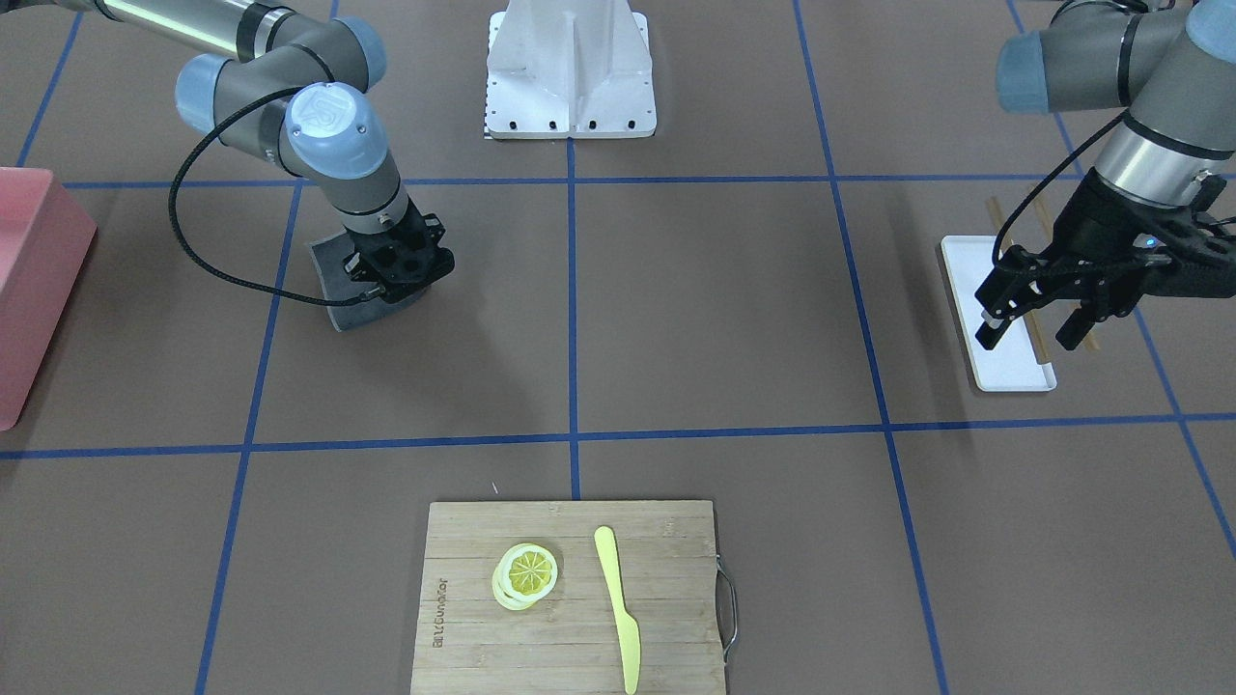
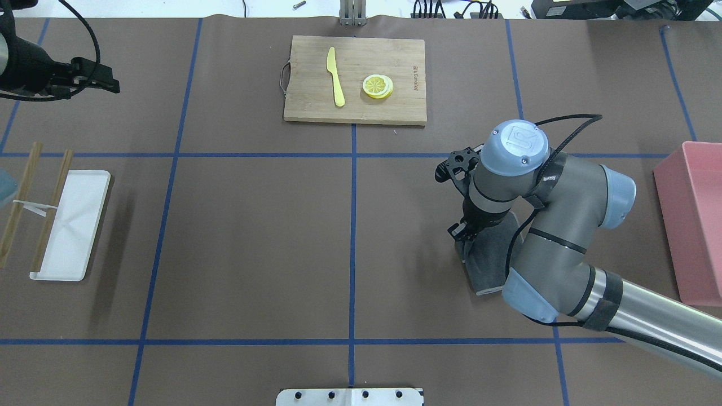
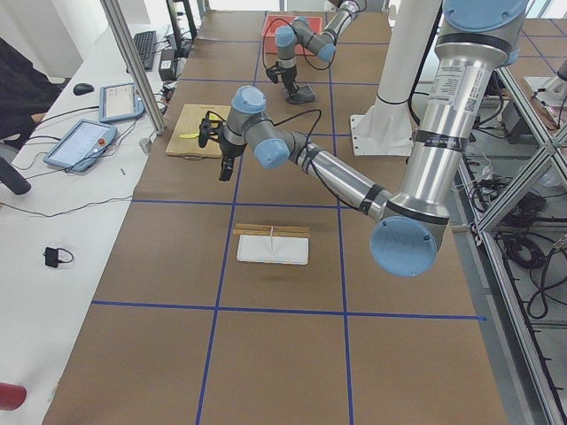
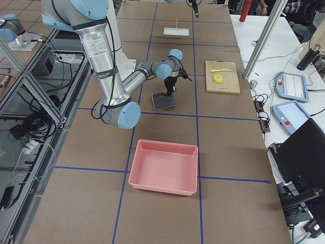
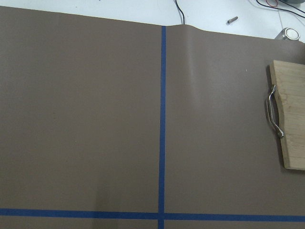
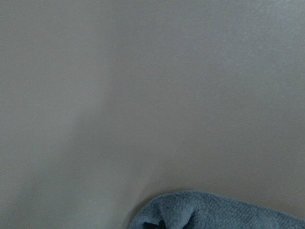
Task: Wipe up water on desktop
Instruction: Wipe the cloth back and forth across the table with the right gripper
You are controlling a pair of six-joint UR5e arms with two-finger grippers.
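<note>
The desktop (image 1: 715,309) is a matte brown surface with blue tape lines; no water shows on it in any view. A grey cloth (image 1: 328,272) lies on it, also in the overhead view (image 2: 492,260). My right gripper (image 1: 398,288) points straight down and presses onto the cloth; its fingertips are hidden, but the right wrist view shows the cloth (image 6: 214,213) puckered at its bottom edge, as if pinched. My left gripper (image 1: 1031,328) is open and empty, and hovers on the cutting-board side of the white tray (image 1: 999,367).
A bamboo cutting board (image 1: 666,579) with a lemon slice (image 1: 527,573) and a yellow knife (image 1: 618,608) lies at the operators' edge. A pink bin (image 1: 29,290) stands beyond the cloth. Wooden chopsticks (image 2: 22,197) lie by the tray. The robot's base (image 1: 570,72) is at the near edge.
</note>
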